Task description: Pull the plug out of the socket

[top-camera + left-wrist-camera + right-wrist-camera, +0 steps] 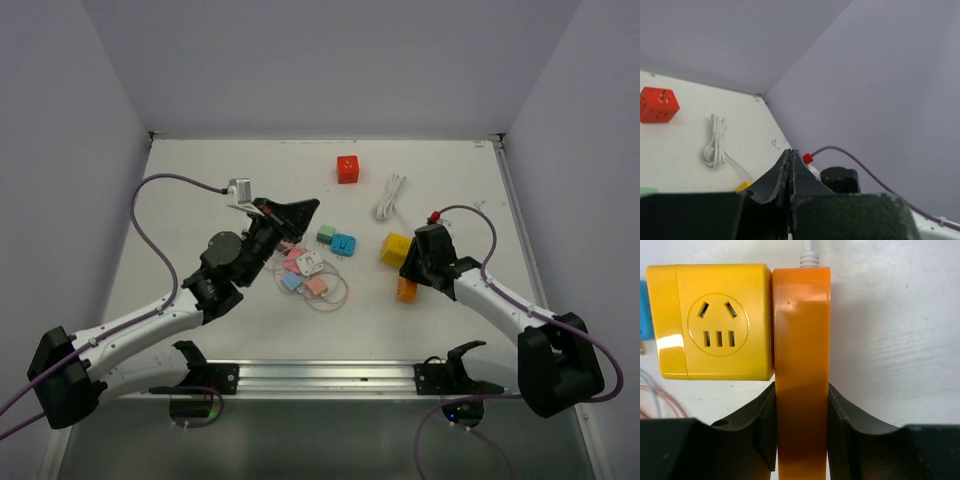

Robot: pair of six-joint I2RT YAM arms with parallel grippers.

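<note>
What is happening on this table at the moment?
The right hand is closed on the flat orange socket strip, which sits flush against the side of the yellow cube plug, so the plug looks not pulled out yet. The left hand is shut, holds nothing, and is away from the socket.

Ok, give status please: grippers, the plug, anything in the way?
Left gripper shut, empty. Right gripper shut on orange socket strip. Yellow cube plug against orange socket strip, not yet off. Nothing blocking the plug.

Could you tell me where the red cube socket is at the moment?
In the top view, the red cube socket sits at the back, near centre, just left of the coiled white cable.
</note>
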